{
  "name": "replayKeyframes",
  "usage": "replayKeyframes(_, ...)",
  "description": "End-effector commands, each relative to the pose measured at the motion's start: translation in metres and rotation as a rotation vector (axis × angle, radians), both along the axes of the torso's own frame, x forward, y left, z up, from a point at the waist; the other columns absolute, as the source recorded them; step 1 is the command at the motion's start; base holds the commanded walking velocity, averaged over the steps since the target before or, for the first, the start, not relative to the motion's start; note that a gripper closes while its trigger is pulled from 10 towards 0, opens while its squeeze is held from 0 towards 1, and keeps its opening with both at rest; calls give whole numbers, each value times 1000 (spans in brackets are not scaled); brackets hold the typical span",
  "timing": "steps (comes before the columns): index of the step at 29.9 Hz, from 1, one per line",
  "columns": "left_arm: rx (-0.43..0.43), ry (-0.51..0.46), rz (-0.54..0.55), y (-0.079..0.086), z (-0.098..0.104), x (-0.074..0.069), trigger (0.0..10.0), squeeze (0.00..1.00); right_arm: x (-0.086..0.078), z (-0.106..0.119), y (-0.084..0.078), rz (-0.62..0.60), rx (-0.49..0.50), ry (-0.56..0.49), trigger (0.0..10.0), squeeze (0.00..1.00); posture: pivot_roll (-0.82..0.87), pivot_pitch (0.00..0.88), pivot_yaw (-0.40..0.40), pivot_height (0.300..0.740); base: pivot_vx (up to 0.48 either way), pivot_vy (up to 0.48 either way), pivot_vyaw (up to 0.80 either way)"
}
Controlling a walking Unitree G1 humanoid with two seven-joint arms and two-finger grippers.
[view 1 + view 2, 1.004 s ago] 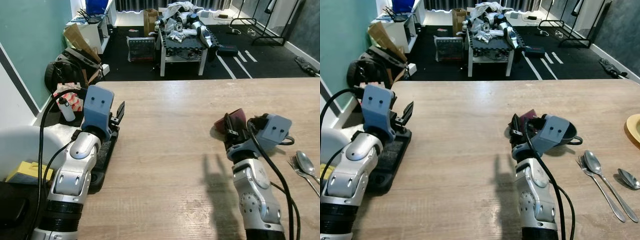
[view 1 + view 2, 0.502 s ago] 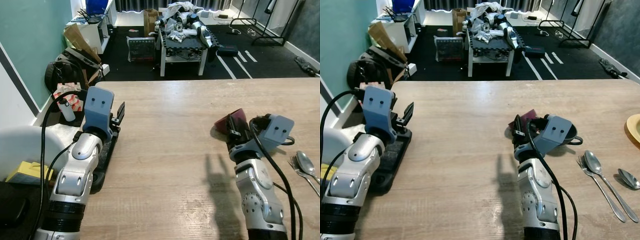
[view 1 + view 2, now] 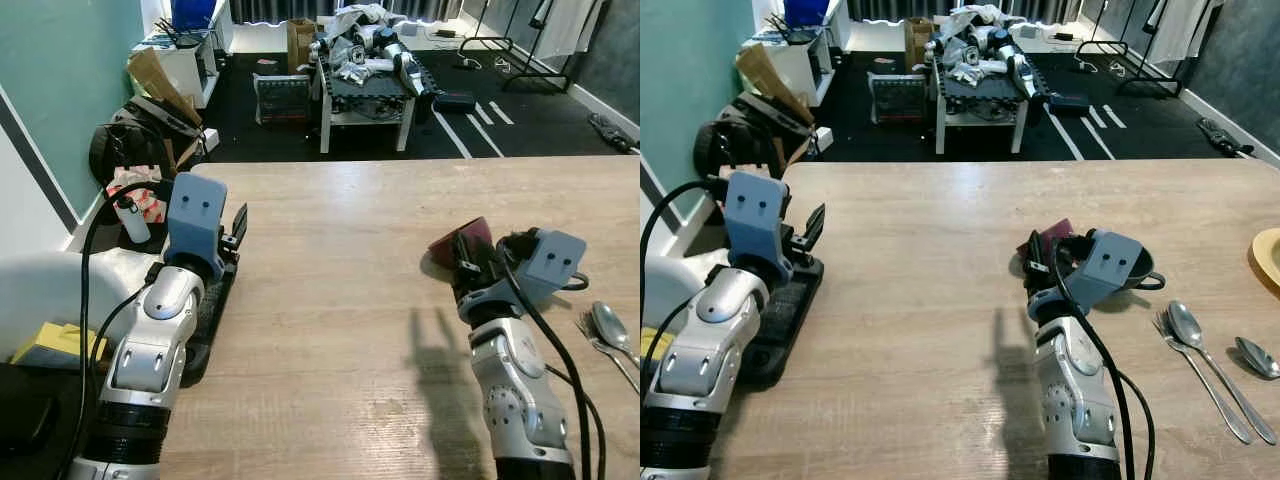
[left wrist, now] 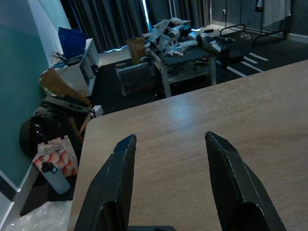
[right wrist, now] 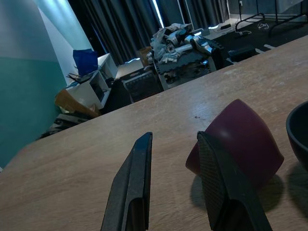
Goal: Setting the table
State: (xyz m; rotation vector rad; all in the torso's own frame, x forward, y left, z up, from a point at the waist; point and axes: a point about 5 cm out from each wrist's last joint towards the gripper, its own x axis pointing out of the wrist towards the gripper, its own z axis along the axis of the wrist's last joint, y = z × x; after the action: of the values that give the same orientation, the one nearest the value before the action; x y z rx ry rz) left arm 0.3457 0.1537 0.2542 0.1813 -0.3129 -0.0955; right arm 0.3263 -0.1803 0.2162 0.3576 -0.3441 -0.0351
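Wall: teal wall point(image 3: 60, 90) at 9 to 10 o'clock, white below, split by a dark diagonal stripe.
Floor: black floor point(image 3: 260, 140) beyond the table, white floor lines point(image 3: 470, 125) at 1 o'clock.
Table: light wood-grain table point(image 3: 330, 260) across the foreground.
Far furniture: low white-legged bench point(image 3: 365, 90) at 12 o'clock, piled with clutter; white shelf unit point(image 3: 185, 60) at 11 o'clock.
Clutter: black bag point(image 3: 125, 145) and cardboard point(image 3: 160, 80) by the wall at 10 o'clock.
Curtains: dark curtains point(image 4: 120, 24) along the far wall.
Rack: black garment rack point(image 3: 520, 45) at 1 o'clock.
Light: even and bright; faint sheen on the tabletop.
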Motion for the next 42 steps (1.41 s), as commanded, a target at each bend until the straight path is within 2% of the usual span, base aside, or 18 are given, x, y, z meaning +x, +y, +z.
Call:
replayKeyframes(1, 5, 41, 26, 4, -10, 0, 10000, 0, 0, -7, 0, 0, -6, 30, 10000, 0, 117, 109, 62, 740, 0, 0, 0)
replayKeyframes(16, 12, 53, 75, 9, -15, 1, 10000, 0, -1, -8, 0, 0, -12, 35, 10000, 0, 117, 108, 61, 740, 0, 0, 0)
replayKeyframes(35, 11, 48, 76, 10, -15, 1, 10000, 0, 0, -8, 1, 5, -19, 34, 10000, 0, 117, 103, 61, 740, 273, -208, 0)
replayKeyframes(42, 25, 26, 36, 3, -12, -1, 10000, 0, 0, -8, 1, 3, -19, 34, 10000, 0, 116, 104, 60, 740, 0, -371, 0)
